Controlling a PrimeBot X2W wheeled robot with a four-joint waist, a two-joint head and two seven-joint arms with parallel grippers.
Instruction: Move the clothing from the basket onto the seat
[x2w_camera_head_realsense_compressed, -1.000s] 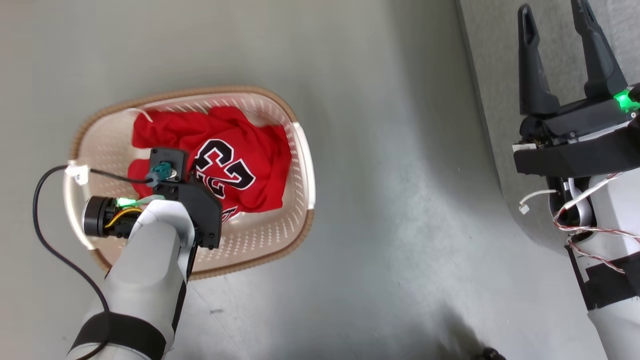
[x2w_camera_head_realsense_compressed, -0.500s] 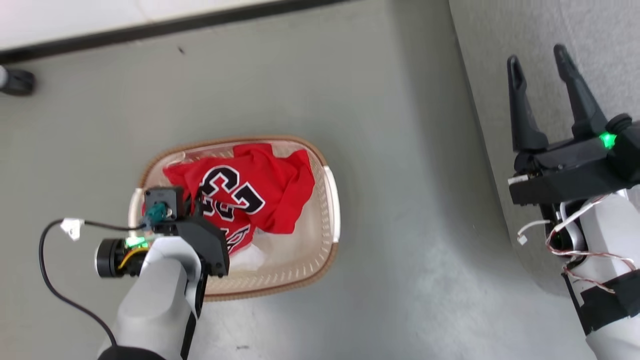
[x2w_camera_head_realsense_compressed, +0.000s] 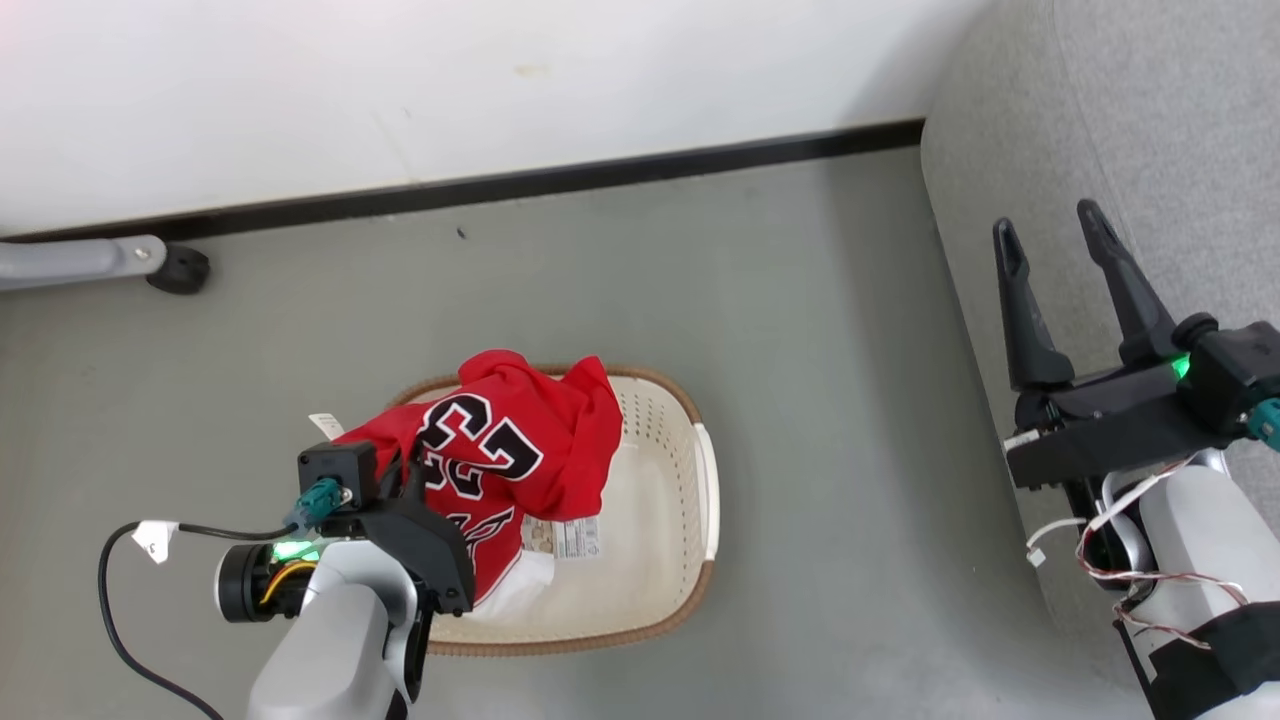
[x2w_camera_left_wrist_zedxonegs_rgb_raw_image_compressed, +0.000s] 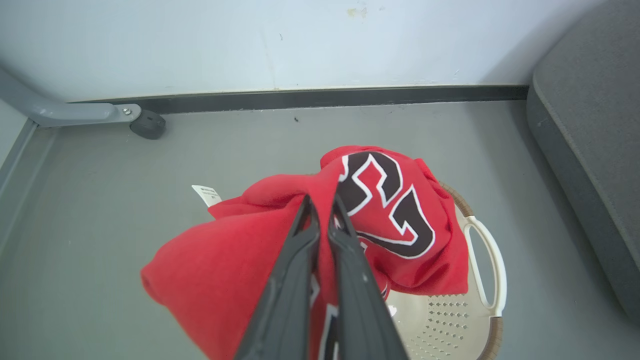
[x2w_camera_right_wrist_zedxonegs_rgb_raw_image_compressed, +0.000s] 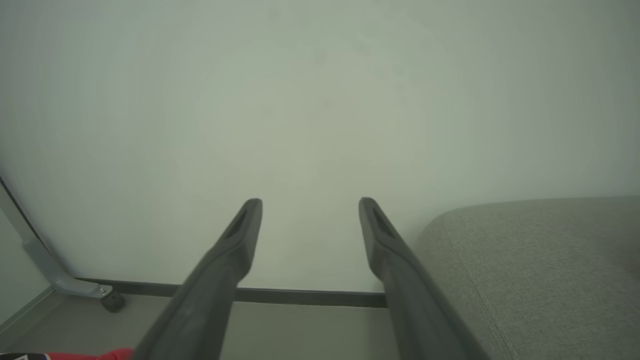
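Note:
A red jersey (x2w_camera_head_realsense_compressed: 520, 450) with a black, white-edged number hangs bunched over the left half of the cream basket (x2w_camera_head_realsense_compressed: 690, 480), lifted partly clear of it. In the left wrist view my left gripper (x2w_camera_left_wrist_zedxonegs_rgb_raw_image_compressed: 320, 202) is shut on a fold of this clothing (x2w_camera_left_wrist_zedxonegs_rgb_raw_image_compressed: 400, 200), and the basket's white handle (x2w_camera_left_wrist_zedxonegs_rgb_raw_image_compressed: 487, 265) shows below. White fabric (x2w_camera_head_realsense_compressed: 520, 585) trails under the jersey inside the basket. At the right, my right gripper (x2w_camera_head_realsense_compressed: 1050, 235) stands open with nothing in it, beside the front edge of the grey seat (x2w_camera_head_realsense_compressed: 1150, 150). In the right wrist view the seat (x2w_camera_right_wrist_zedxonegs_rgb_raw_image_compressed: 540, 270) lies just right of the open fingers.
A white wall with a black baseboard (x2w_camera_head_realsense_compressed: 600, 175) runs behind the basket. A grey metal leg with a black caster (x2w_camera_head_realsense_compressed: 180, 270) stands at the far left. Grey floor (x2w_camera_head_realsense_compressed: 850, 400) lies between the basket and the seat.
The head camera has tilted up, bringing the wall into view. My left gripper has lifted the jersey higher out of the basket. The right gripper stays open.

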